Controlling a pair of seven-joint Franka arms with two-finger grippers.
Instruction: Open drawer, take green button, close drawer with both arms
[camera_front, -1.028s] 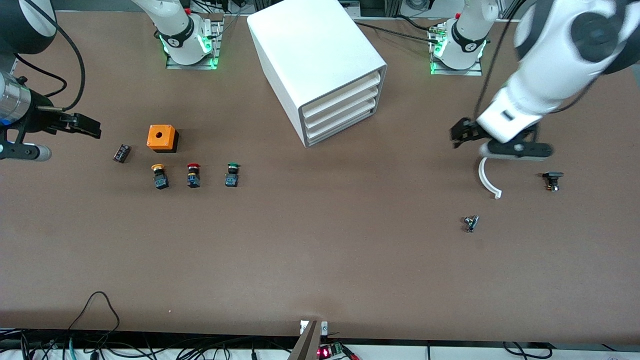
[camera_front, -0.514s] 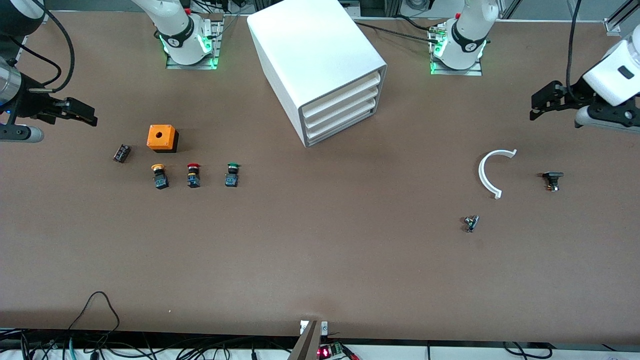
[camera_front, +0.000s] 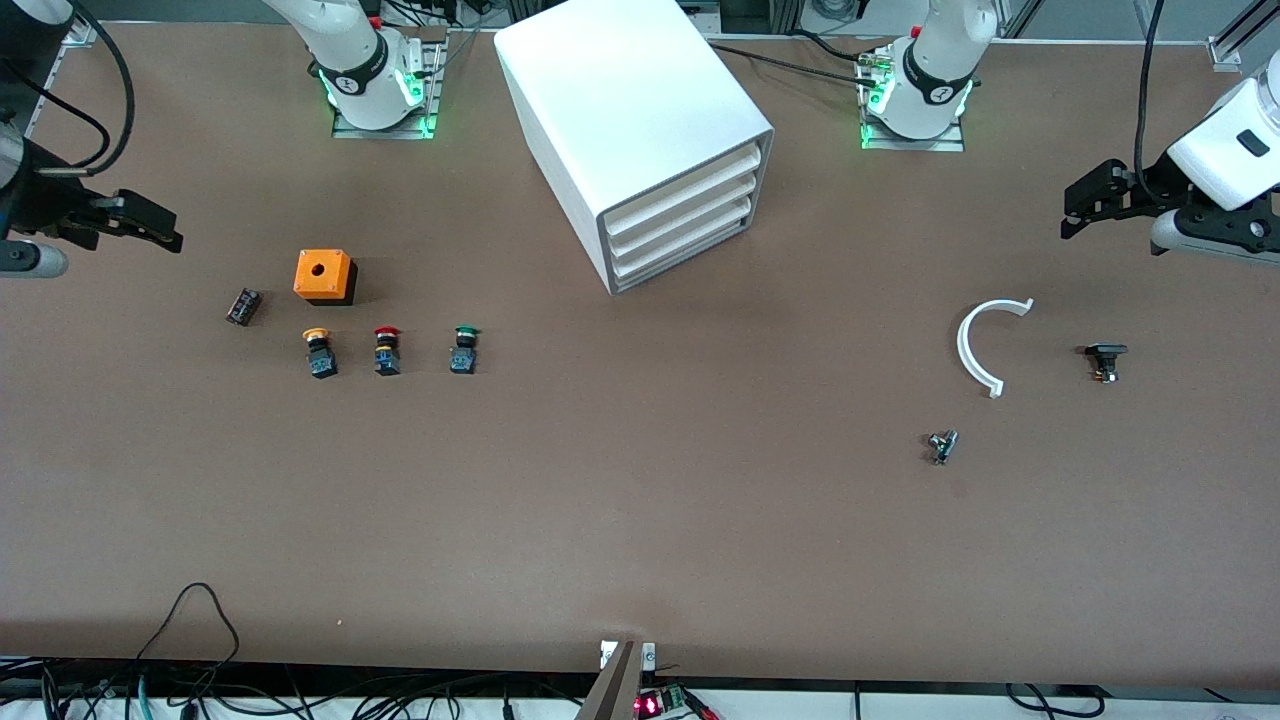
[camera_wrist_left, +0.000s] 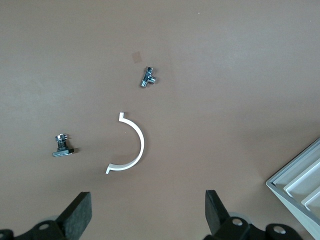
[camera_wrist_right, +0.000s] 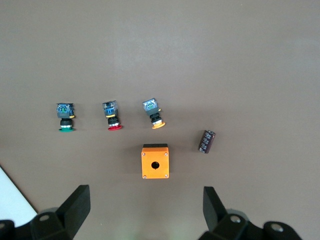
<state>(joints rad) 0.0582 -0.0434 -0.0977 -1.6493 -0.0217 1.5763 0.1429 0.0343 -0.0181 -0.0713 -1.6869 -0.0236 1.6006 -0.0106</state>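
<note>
Front view: both end effectors, left and right, hang spread and empty over opposite table ends; the drawer sits shut, the button on the table toward the right arm's end, so square up first.
</note>
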